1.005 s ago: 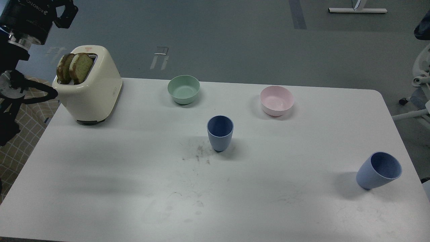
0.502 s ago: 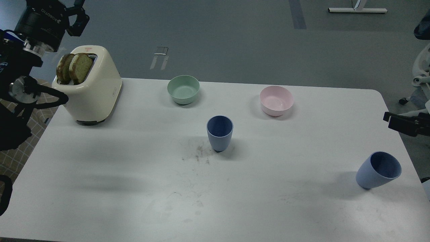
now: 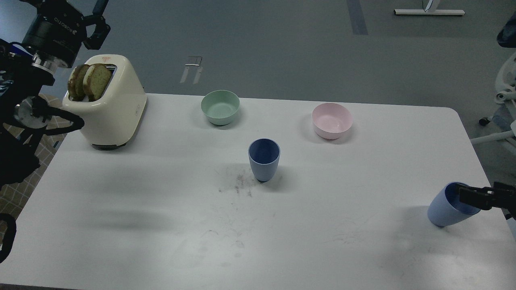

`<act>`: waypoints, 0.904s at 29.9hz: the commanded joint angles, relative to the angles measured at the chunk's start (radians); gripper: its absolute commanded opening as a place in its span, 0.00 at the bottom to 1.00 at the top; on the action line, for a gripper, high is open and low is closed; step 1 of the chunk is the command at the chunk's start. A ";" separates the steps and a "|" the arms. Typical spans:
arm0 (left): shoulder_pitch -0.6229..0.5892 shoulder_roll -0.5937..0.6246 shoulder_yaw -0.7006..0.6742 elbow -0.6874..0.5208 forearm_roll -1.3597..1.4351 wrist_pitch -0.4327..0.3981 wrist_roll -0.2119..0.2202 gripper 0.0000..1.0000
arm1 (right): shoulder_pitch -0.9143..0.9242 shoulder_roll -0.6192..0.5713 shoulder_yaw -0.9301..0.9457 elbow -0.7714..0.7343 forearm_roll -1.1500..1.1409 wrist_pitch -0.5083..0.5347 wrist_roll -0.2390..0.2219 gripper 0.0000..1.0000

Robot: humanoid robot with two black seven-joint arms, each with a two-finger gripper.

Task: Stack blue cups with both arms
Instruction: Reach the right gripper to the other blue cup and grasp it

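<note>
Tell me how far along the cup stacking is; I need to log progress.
Nothing is stacked: one blue cup stands mid-table, the other blue cup sits apart near the right edge. In hand: the right gripper is at that cup's rim, though a grasp can't be confirmed. The left gripper is up beyond the toaster, far from both cups. Left: lifting one cup and nesting it in the other.

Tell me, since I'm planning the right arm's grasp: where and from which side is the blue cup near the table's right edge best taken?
Probably by the rim. The right cup stands with its open mouth up and tapers to a narrow base, so the wide top is the easiest hold. Come from the right, where the right gripper sits at the mouth; nothing stands beside it there.
</note>
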 commanded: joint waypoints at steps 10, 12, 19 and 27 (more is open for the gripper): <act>0.001 0.000 -0.001 0.000 0.000 0.000 0.001 0.98 | -0.030 0.009 0.000 -0.002 -0.005 0.000 -0.014 0.52; 0.001 0.000 0.000 0.000 0.000 0.000 0.001 0.98 | -0.031 0.009 0.000 0.000 -0.005 0.000 -0.017 0.42; 0.001 0.003 -0.001 0.000 -0.001 0.000 0.015 0.98 | -0.030 0.010 0.002 0.000 -0.003 0.000 -0.023 0.16; -0.004 0.005 -0.001 0.003 -0.001 0.000 0.050 0.98 | -0.027 0.022 0.015 -0.006 -0.003 0.000 -0.023 0.00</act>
